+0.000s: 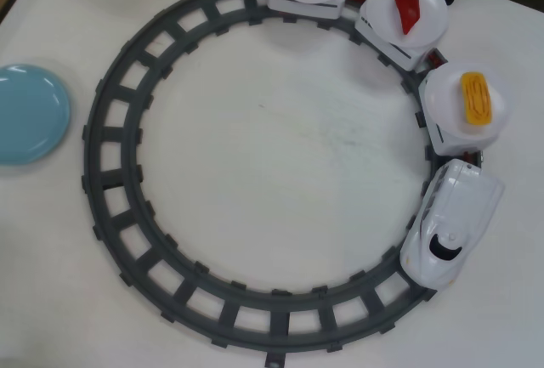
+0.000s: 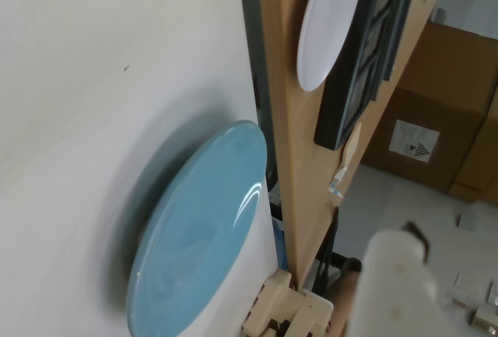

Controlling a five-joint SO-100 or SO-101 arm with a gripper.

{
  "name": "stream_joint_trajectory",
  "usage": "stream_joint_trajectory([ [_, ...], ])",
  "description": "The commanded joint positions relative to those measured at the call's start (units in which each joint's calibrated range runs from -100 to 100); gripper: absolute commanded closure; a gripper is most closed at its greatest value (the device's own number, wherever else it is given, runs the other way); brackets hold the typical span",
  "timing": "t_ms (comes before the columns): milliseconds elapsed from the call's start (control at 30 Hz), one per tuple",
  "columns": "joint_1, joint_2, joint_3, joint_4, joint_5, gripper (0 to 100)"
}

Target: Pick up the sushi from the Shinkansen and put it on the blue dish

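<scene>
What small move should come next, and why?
Probably swing the arm away from the blue dish, which shows in the wrist view, towards the Shinkansen. The sushi sits untouched on the white plate of the car right behind the engine, and no end effector shows in the overhead view.

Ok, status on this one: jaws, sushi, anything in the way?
Gripper state unreadable in wrist view. Sushi on plate behind Shinkansen nose car. Blue dish empty, far side of track.
</scene>
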Motion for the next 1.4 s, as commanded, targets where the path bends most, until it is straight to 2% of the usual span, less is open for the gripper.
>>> stream_joint_trajectory([
  [0,0.2,-0.4,2.6,-0.6,-0.3,75],
  [733,0.2,-0.4,2.4,-0.7,-0.3,75],
  [1100,0.8,0.5,-3.8,0.0,-0.3,75],
  [1367,13.8,0.5,-11.3,-0.6,0.0,75],
])
